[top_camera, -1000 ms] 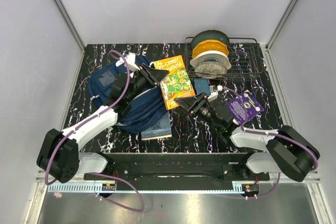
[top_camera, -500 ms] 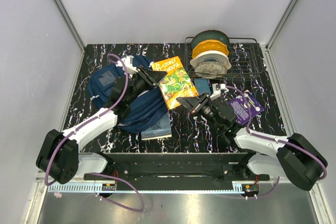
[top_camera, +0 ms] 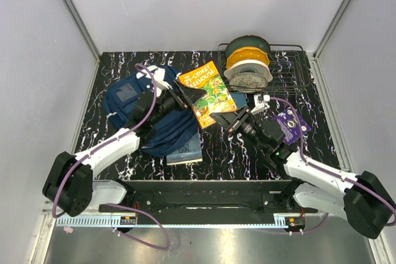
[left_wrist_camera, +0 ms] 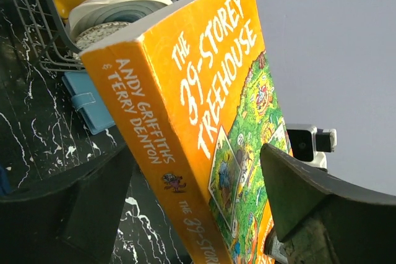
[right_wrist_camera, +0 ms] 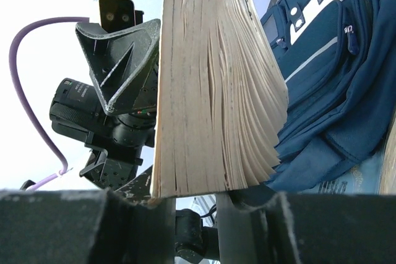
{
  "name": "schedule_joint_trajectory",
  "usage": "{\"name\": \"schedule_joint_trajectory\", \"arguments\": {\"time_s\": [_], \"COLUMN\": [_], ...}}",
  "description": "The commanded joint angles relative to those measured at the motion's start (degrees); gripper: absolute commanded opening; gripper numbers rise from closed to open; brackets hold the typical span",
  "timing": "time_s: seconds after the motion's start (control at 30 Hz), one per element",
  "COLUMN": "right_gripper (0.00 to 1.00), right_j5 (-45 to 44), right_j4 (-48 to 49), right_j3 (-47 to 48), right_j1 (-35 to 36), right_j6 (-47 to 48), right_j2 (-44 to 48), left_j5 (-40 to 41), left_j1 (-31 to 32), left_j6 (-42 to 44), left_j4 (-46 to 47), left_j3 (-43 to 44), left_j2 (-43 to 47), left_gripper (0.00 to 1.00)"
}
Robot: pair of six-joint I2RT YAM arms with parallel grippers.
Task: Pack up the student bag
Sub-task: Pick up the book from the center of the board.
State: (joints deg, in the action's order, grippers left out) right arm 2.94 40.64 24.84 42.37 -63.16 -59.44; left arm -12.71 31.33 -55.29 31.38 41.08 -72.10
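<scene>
The student bag (top_camera: 139, 115) lies at the left of the table, navy with white trim; it also shows in the right wrist view (right_wrist_camera: 328, 72). An orange book (top_camera: 209, 89), "The 39-Storey Treehouse", is held tilted just right of the bag. My right gripper (top_camera: 228, 118) is shut at its lower page edge (right_wrist_camera: 210, 91), with nothing between the jaws (right_wrist_camera: 198, 199). My left gripper (top_camera: 189, 95) is closed on the book's spine end (left_wrist_camera: 185, 153), and both fingers grip the book.
A blue-grey book (top_camera: 185, 148) pokes out from under the bag's near edge. At the back right a wire rack (top_camera: 291, 81) holds stacked bowls and plates (top_camera: 247, 63). A small blue wallet (top_camera: 239, 99) and a purple card (top_camera: 289, 125) lie right of the book.
My right gripper is shut and empty at the book's near edge. My left gripper still holds the book. The book has lifted slightly toward the back.
</scene>
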Motion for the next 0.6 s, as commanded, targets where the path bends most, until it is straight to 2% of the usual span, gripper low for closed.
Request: {"name": "schedule_joint_trajectory", "arguments": {"time_s": [0.0, 0.23, 0.33, 0.37, 0.4, 0.47, 0.5, 0.53, 0.57], "right_gripper": [0.0, 0.0, 0.0, 0.0, 0.0, 0.0, 0.0, 0.01, 0.16], "right_j5": [1.5, 5.8, 7.0, 7.5, 8.1, 8.6, 8.7, 8.6, 8.6], "right_j4": [3.7, -1.0, -1.4, -1.3, -0.8, -0.7, -0.4, -0.7, -1.0], "right_j3": [1.5, 3.1, 3.4, 3.4, 3.8, 4.0, 4.1, 4.2, 4.3], "right_j1": [-0.2, -0.4, -0.4, -0.4, -0.4, -0.4, -0.4, -0.5, -0.6], "right_j6": [1.5, 2.8, 3.3, 3.6, 3.7, 3.7, 3.7, 4.0, 4.1], "right_j2": [3.4, 4.4, 4.4, 4.1, 3.9, 3.5, 3.5, 3.5, 3.8], "left_j5": [-4.8, -12.6, -16.5, -17.1, -17.7, -18.7, -18.8, -17.8, -16.9], "left_j1": [-0.7, -3.6, -5.1, -5.2, -5.2, -5.2, -5.3, -5.2, -5.2], "left_j6": [2.2, 2.4, 2.8, 3.5, 3.8, 4.1, 4.0, 3.8, 3.3], "left_j4": [5.8, 9.9, 10.2, 9.7, 9.1, 7.2, 7.2, 6.3, 5.3], "left_j3": [1.6, 2.3, 3.6, 4.0, 4.6, 5.7, 5.8, 5.8, 5.9], "left_j2": [-0.5, -1.6, -2.0, -2.3, -2.6, -3.4, -3.6, -3.7, -3.8], "left_gripper": [0.88, 0.89, 0.79, 0.73, 0.53, 0.35, 0.14, 0.04, 0.0]}}
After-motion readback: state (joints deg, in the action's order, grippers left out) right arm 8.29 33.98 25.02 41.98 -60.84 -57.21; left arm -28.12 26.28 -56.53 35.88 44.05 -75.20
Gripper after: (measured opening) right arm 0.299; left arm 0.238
